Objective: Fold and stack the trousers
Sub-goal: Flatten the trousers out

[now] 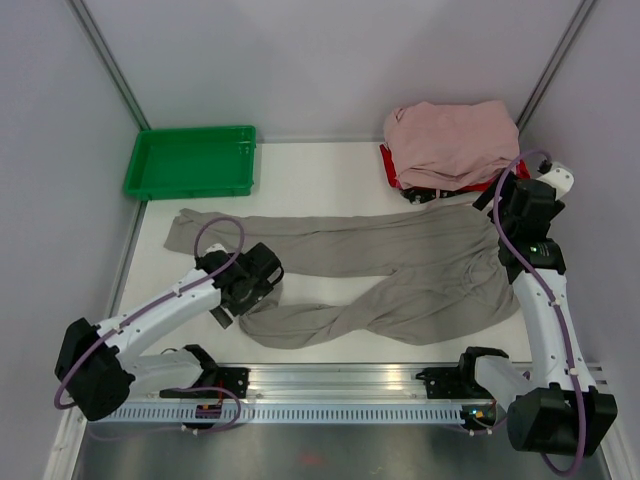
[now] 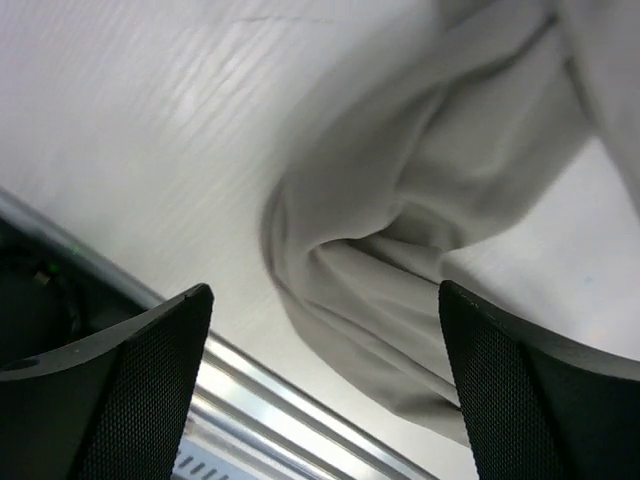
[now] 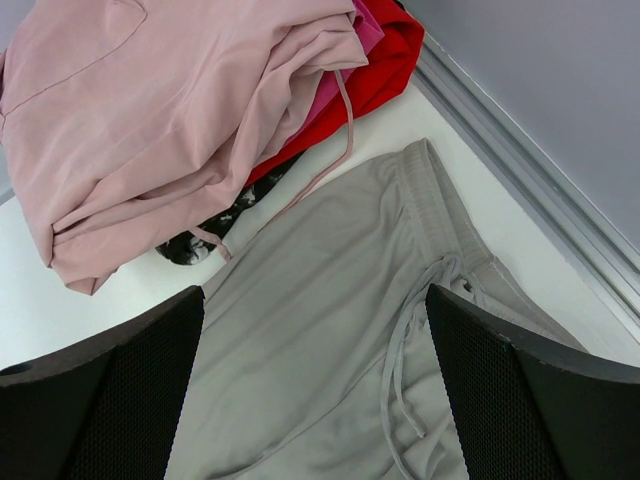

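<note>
Trousers [image 1: 400, 265] lie unfolded on surface [image 1: 320, 180], near leg bent and crumpled. No fold made, nothing stacked: whole task left.
Left gripper [image 2: 322, 292] wide, empty, leg end just beneath.
Right gripper [image 3: 315, 295] wide, empty, above waistband.
Right wrist view alone shows drawstring [image 3: 400, 340]; pink garments [image 3: 170, 110] beyond gripper.
Top view alone shows full layout.
</note>
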Tool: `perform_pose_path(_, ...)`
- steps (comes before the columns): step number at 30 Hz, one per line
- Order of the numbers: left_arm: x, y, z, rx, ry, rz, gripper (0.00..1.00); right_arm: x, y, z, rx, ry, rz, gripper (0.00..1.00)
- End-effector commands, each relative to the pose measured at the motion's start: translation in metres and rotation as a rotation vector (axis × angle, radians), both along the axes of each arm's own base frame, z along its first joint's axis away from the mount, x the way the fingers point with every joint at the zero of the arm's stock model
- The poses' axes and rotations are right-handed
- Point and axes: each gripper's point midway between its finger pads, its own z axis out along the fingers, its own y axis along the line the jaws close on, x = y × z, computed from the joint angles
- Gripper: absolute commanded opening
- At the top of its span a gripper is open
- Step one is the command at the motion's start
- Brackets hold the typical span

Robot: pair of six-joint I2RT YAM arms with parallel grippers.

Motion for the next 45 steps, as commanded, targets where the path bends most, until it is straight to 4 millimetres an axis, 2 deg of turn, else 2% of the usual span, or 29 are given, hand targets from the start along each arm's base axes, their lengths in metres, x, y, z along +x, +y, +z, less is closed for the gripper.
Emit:
perform_pose_path(1, 0.055, -0.006, 0.014, 0.03, -0.193, -0.195, 0.98, 0.002, 0.001, 0.007, -0.002, -0.019, 0.0, 0.98)
perform_pose_path(2, 0.065, -0.003, 0.015, 0.037, -0.213, -0.209, 0.97, 0.003, 0.002, 0.005, 0.002, -0.014, 0.005, 0.98)
perform_pose_path(3, 0.086, 0.0, 0.014, 0.025, -0.244, -0.279, 0.96, 0.003, 0.002, 0.003, 0.005, -0.01, 0.006, 0.98)
perform_pose_path(6, 0.116, 0.014, 0.001, 0.0, -0.267, -0.366, 0.92, 0.005, 0.004, -0.001, 0.015, -0.003, 0.01, 0.98)
perform_pose_path(8, 0.123, 0.023, -0.005, 0.016, -0.245, -0.397, 0.9, 0.006, 0.004, -0.001, 0.018, -0.002, 0.011, 0.98)
perform_pose_path(10, 0.127, 0.03, -0.017, 0.055, -0.186, -0.451, 0.89, 0.007, 0.004, -0.001, 0.023, 0.0, 0.01, 0.98)
perform_pose_path(15, 0.126, 0.008, -0.04, -0.027, -0.145, -0.596, 0.88, 0.009, 0.003, -0.004, 0.029, 0.011, 0.003, 0.98)
perform_pose_path(18, 0.127, 0.013, -0.049, -0.024, -0.131, -0.562, 0.79, 0.01, 0.004, -0.006, 0.034, 0.02, 0.003, 0.98)
perform_pose_path(21, 0.13, 0.01, -0.053, -0.04, -0.126, -0.564, 0.77, 0.009, 0.002, -0.007, 0.028, 0.025, -0.003, 0.98)
perform_pose_path(23, 0.129, 0.009, -0.058, -0.044, -0.099, -0.564, 0.64, 0.009, 0.002, -0.006, 0.023, 0.027, -0.004, 0.98)
perform_pose_path(25, 0.126, 0.011, -0.064, -0.041, -0.063, -0.558, 0.5, 0.008, 0.001, -0.004, 0.02, 0.027, -0.009, 0.98)
perform_pose_path(27, 0.118, 0.014, -0.068, -0.035, -0.019, -0.551, 0.48, 0.008, -0.001, -0.004, 0.014, 0.03, -0.016, 0.98)
perform_pose_path(30, 0.11, 0.018, -0.065, -0.03, -0.002, -0.549, 0.39, 0.007, -0.002, -0.006, 0.012, 0.034, -0.024, 0.98)
perform_pose_path(32, 0.107, 0.026, -0.06, -0.002, -0.006, -0.506, 0.21, 0.007, -0.002, -0.009, 0.015, 0.039, -0.025, 0.98)
perform_pose_path(33, 0.099, 0.032, -0.054, 0.015, 0.006, -0.476, 0.09, 0.006, -0.001, -0.011, 0.019, 0.042, -0.024, 0.98)
perform_pose_path(34, 0.095, 0.038, -0.051, 0.032, 0.011, -0.432, 0.03, 0.006, -0.001, -0.014, 0.021, 0.048, -0.024, 0.98)
perform_pose_path(36, 0.088, 0.054, -0.039, 0.081, -0.011, -0.286, 0.02, 0.004, 0.0, -0.018, 0.029, 0.056, -0.023, 0.98)
perform_pose_path(37, 0.066, 0.066, -0.038, 0.109, 0.051, -0.219, 0.02, 0.003, 0.0, -0.021, 0.032, 0.061, -0.026, 0.98)
perform_pose_path(38, 0.058, 0.076, -0.035, 0.129, 0.032, -0.076, 0.02, 0.003, 0.001, -0.022, 0.034, 0.063, -0.023, 0.98)
perform_pose_path(39, 0.051, 0.081, -0.029, 0.127, 0.014, -0.016, 0.02, 0.003, 0.001, -0.023, 0.034, 0.065, -0.023, 0.98)
perform_pose_path(40, 0.035, 0.087, -0.031, 0.135, 0.046, 0.032, 0.02, 0.002, 0.001, -0.025, 0.035, 0.067, -0.025, 0.98)
perform_pose_path(43, 0.02, 0.1, -0.028, 0.11, 0.036, 0.223, 0.02, 0.002, 0.0, -0.03, 0.039, 0.085, -0.026, 0.98)
perform_pose_path(44, 0.007, 0.108, -0.026, 0.116, 0.062, 0.32, 0.03, 0.002, 0.001, -0.032, 0.044, 0.092, -0.026, 0.98)
perform_pose_path(45, 0.003, 0.112, -0.025, 0.122, 0.071, 0.353, 0.06, 0.002, 0.001, -0.033, 0.045, 0.095, -0.026, 0.98)
